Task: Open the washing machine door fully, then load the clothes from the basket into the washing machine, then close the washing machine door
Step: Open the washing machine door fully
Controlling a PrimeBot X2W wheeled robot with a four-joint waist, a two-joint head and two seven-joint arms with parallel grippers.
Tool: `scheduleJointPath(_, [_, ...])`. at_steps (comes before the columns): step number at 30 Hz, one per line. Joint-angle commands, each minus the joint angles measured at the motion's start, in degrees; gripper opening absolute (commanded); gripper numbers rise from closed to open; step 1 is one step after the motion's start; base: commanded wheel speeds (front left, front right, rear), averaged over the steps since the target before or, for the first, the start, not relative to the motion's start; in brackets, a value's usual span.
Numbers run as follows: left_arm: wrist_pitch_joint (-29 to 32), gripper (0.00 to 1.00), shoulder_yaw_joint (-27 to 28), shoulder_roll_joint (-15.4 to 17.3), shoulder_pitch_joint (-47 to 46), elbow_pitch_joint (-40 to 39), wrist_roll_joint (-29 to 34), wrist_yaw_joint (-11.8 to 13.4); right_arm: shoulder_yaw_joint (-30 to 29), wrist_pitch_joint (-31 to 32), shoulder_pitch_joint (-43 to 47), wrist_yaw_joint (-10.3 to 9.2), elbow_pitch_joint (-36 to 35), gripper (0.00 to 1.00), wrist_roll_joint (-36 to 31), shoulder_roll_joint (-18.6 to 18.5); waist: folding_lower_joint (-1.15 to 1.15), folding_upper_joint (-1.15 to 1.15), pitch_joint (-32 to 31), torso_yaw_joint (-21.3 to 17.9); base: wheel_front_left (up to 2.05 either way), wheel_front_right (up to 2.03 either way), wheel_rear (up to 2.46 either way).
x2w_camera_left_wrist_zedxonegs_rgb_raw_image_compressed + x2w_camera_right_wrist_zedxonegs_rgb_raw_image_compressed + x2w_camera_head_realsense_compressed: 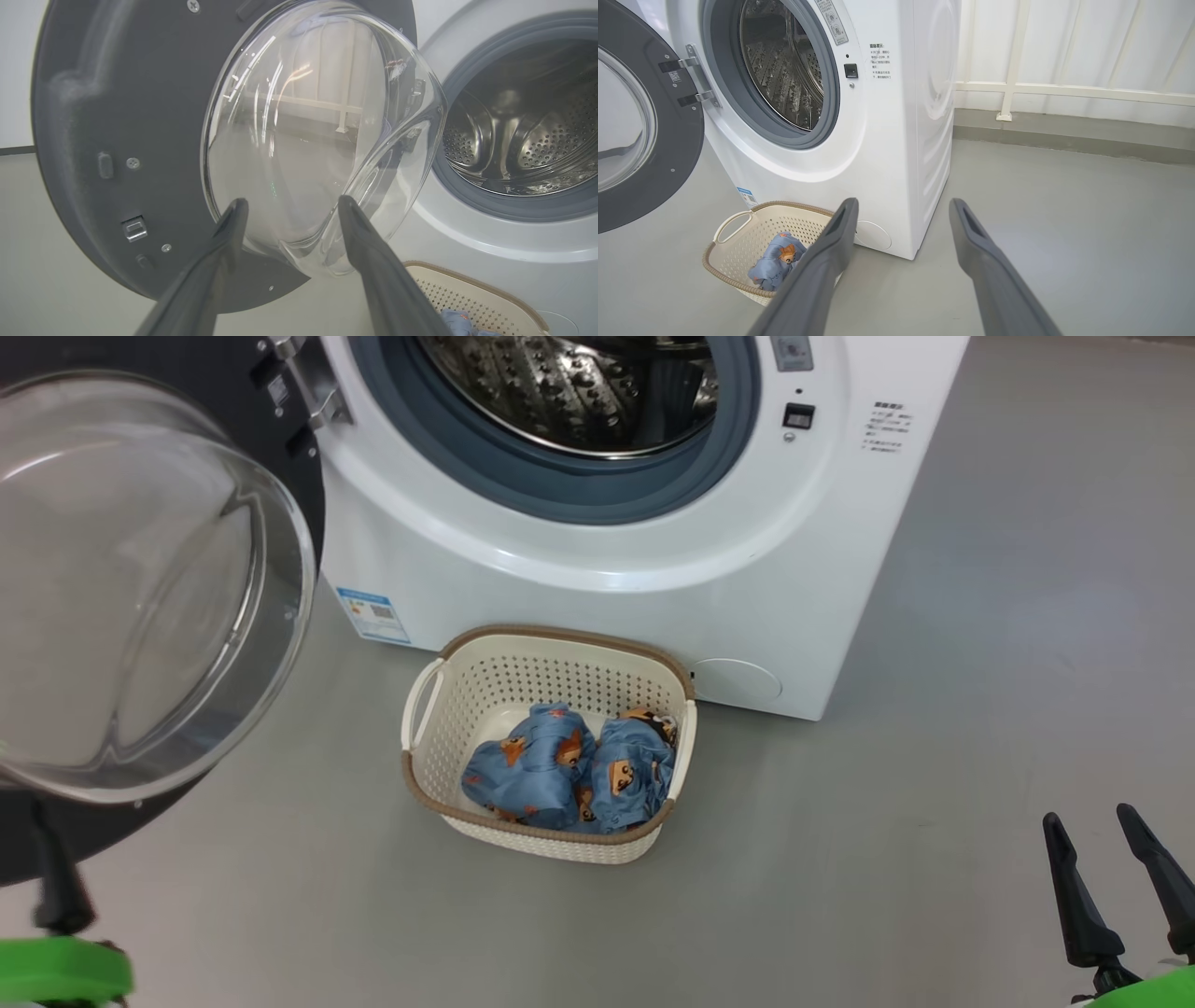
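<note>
My left end effector (289, 210) is hovering released off the open door (117, 116); my right end effector (903, 205), released, is waiting away from the clothes (777, 259).

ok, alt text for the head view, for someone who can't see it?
A white washing machine stands with its round black door swung open to the left, steel drum exposed. On the grey floor in front sits a cream perforated basket holding two blue bear-print clothes. The right gripper shows at lower right, fingers apart, holding nothing.
</note>
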Motion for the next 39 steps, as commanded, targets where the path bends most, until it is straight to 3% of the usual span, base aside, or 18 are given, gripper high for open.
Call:
scheduleJointPath(1, [-0.3, 1.0, 0.1, 2.0, 0.5, -2.2, -0.4, -0.1, 0.9, -0.7, 0.6, 0.35, -1.3, 1.0, 0.2, -1.0, 0.0, 0.0, -0.7, -0.8, 0.0, 0.0, 0.0])
scheduleJointPath(13, [-0.3, 1.0, -10.2, 0.0, 4.9, -5.6, -6.1, -0.1, 0.8, -0.7, 1.2, 0.35, -1.3, 1.0, 0.2, -0.1, 0.0, 0.0, -1.3, -5.8, 0.0, 0.0, 0.0])
scheduleJointPath(25, [-0.3, 1.0, -19.5, -0.5, 5.2, -6.4, -7.2, -0.1, 0.4, -0.7, 0.6, 0.35, -1.2, 1.0, 0.2, 1.0, 0.0, 0.0, -0.8, -10.9, 0.0, 0.0, 0.0])
scheduleJointPath(39, [-0.3, 1.0, -24.8, -0.1, 5.2, -7.5, -8.0, -0.1, -0.6, -0.7, 0.6, 0.35, -1.2, 1.0, 0.3, 1.4, 0.0, 0.0, -0.4, -13.5, 0.0, 0.0, 0.0])
